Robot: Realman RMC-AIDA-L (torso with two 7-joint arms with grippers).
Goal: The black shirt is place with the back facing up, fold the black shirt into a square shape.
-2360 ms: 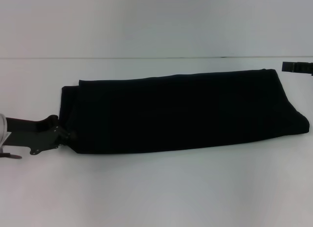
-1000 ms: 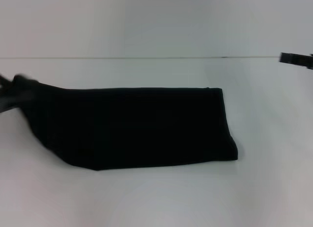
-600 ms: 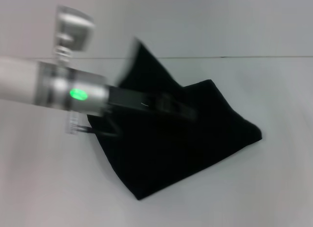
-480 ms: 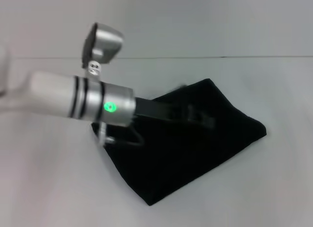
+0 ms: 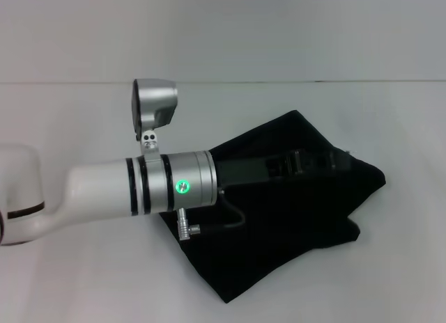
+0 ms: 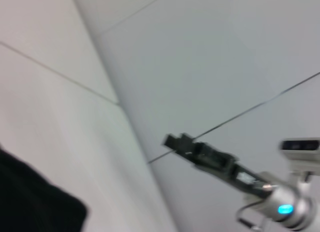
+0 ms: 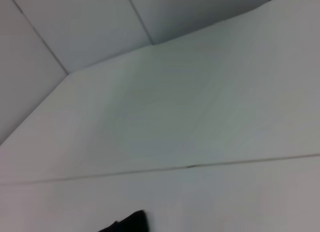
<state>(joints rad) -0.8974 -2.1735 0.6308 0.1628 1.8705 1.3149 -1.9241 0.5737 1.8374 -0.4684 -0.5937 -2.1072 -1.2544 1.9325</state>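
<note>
Head view: left end effector over black shirt, grip state unclear, no lettering visible.

The left arm is a smooth white tube that ends in a silver metal collar ringed by three thin black bands and carrying a small glowing green light. A rounded silver camera housing stands on a little bracket with two screws above the collar, and a thin grey cable loops from a short silver plug beneath it. Beyond the collar the left gripper is a long flat black body, and the other arm's gripper looks the same, black on a silver wrist lit by a blue light.
</note>
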